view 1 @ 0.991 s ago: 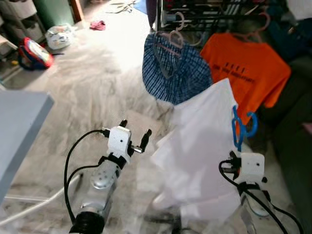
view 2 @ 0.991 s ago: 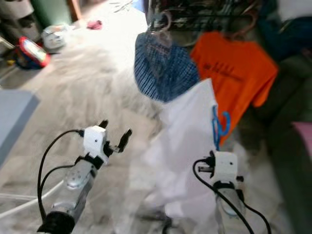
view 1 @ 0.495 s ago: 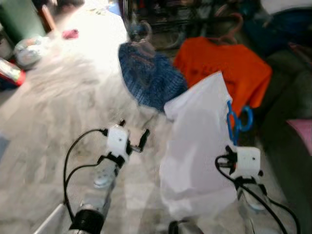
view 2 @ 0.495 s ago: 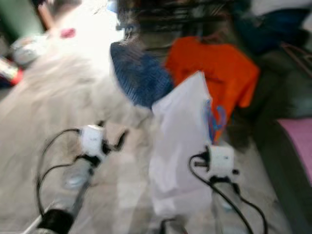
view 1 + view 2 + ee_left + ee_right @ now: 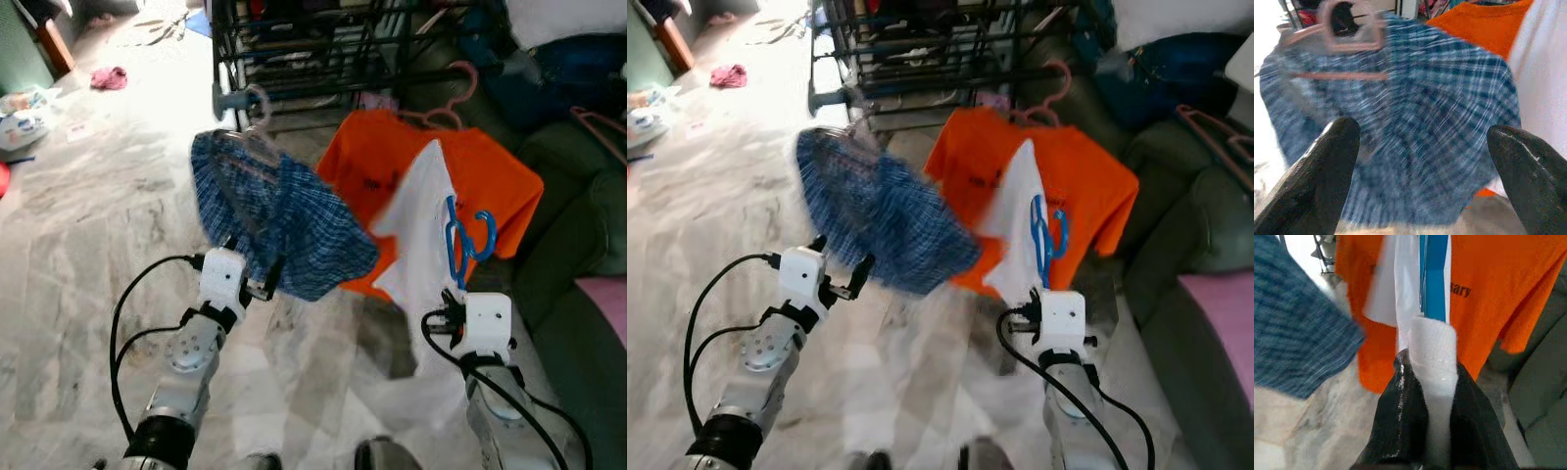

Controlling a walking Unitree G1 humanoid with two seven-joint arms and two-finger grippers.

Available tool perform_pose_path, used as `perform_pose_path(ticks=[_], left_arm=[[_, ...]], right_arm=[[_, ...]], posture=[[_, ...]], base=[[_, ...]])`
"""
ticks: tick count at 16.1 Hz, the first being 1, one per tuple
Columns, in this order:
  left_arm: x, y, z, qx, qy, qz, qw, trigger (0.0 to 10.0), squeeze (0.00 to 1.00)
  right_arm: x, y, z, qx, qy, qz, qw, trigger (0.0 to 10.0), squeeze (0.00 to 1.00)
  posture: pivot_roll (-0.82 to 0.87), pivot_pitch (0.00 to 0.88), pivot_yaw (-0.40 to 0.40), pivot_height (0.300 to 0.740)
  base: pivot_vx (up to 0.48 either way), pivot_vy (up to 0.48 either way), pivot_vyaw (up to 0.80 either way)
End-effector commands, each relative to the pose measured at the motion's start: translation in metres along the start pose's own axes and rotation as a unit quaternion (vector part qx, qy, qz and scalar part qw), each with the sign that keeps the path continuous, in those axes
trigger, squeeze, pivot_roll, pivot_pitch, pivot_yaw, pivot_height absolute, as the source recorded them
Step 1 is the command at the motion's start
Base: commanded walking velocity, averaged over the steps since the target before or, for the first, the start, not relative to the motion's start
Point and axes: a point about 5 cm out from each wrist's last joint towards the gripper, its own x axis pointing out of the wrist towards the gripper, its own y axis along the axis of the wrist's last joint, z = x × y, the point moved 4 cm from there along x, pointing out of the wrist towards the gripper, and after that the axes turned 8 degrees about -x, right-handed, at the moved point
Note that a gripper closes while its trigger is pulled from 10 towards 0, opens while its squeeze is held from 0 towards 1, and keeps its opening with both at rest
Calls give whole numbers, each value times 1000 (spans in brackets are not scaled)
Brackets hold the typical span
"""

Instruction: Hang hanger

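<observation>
Step in hand, as I judge it: carrying the load to the rack, hang not yet made. The right gripper [image 5: 1427,382] has its two black fingers pressed together on the white collar fabric of the white garment [image 5: 423,225] and one shoulder arm of the blue hanger [image 5: 462,235]; the hanger's hook stands above the gripper, free, touching no rail. The garment hangs from the hanger and drapes down beside the right arm toward the marble floor [image 5: 88,225]. The left gripper [image 5: 253,284] is held forward with fingers [image 5: 1332,161] spread wide and nothing between them; it sits just in front of the blue plaid garment [image 5: 279,220], contact uncertain. That plaid piece hangs on a pink hanger [image 5: 1347,29] from the near end of the black rack [image 5: 294,49]. An orange T-shirt [image 5: 392,166] hangs on another pink hanger [image 5: 441,93] further along the rack's front rail, directly behind the white garment. Next move calls for lifting the blue hook above rail height, finding a gap between or beside the hung garments, and lowering the hook over the rail before letting go. Risk: the white cloth snagging the orange shirt. No containers with visible contents; rack shelves too cluttered and dark to read. Dark sofa [image 5: 578,255] lies along the right.
</observation>
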Motion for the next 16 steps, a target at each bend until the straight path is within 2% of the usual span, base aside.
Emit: perform_pose_path(ticks=[1,4,5,8,12,16], left_arm=[[-1,-9,1,-3,5,-19,1000,10000,0],[-1,-11,-3,-9,19,-27,999,10000,0],[0,-11,-3,-8,18,-27,999,10000,0],[0,-10,-3,-5,13,-26,1000,10000,0],[-1,-11,-4,0,12,-28,1000,10000,0],[-2,-14,0,3,1,-33,999,10000,0]], right_arm=[[1,5,3,-3,9,10,1000,10000,0],[4,8,-15,5,63,12,998,10000,0],[4,9,-19,-6,76,17,997,10000,0],[4,8,-25,-9,85,15,996,10000,0],[4,8,-28,-11,91,16,996,10000,0],[3,5,-30,-14,92,10,996,10000,0]], posture=[[38,190,12,740],[40,197,13,740],[41,199,14,740],[45,203,17,740],[42,218,23,740],[38,226,32,740]], base=[[0,0,0],[0,0,0],[0,0,0],[0,192,0],[0,463,0],[0,480,0]])
